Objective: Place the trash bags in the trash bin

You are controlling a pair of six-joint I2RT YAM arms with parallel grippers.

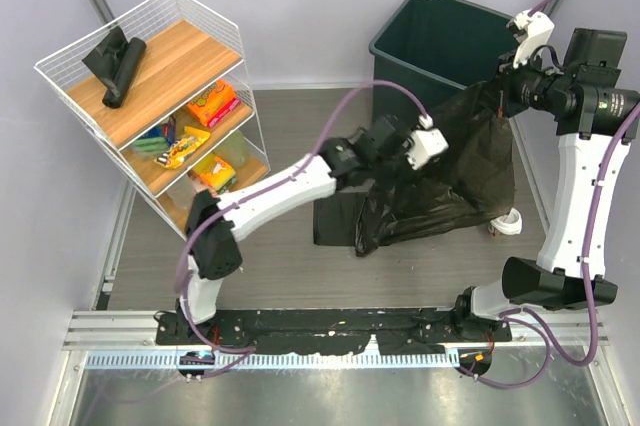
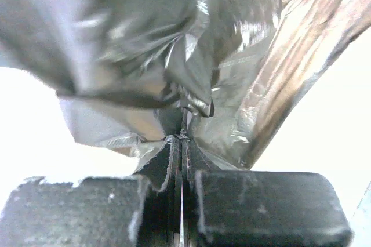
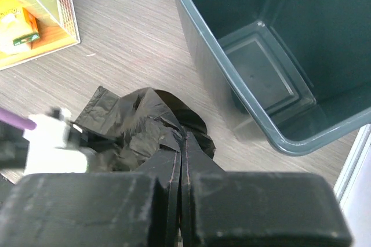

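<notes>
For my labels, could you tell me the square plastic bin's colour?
The square plastic bin is dark grey-green; best in the right wrist view.

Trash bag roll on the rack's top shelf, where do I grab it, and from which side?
Pinch the trash bag roll across its middle, spanning its narrow width, coming down from above. It lies flat and diagonal on the top shelf, and the wire rack has raised sides that likely block a sideways approach.

No writing can be read anywhere. The snack packets (image 3: 20, 26) on the wire shelf (image 3: 66, 12), up-left of the right gripper (image 3: 181, 142), show only blurred print.
</notes>
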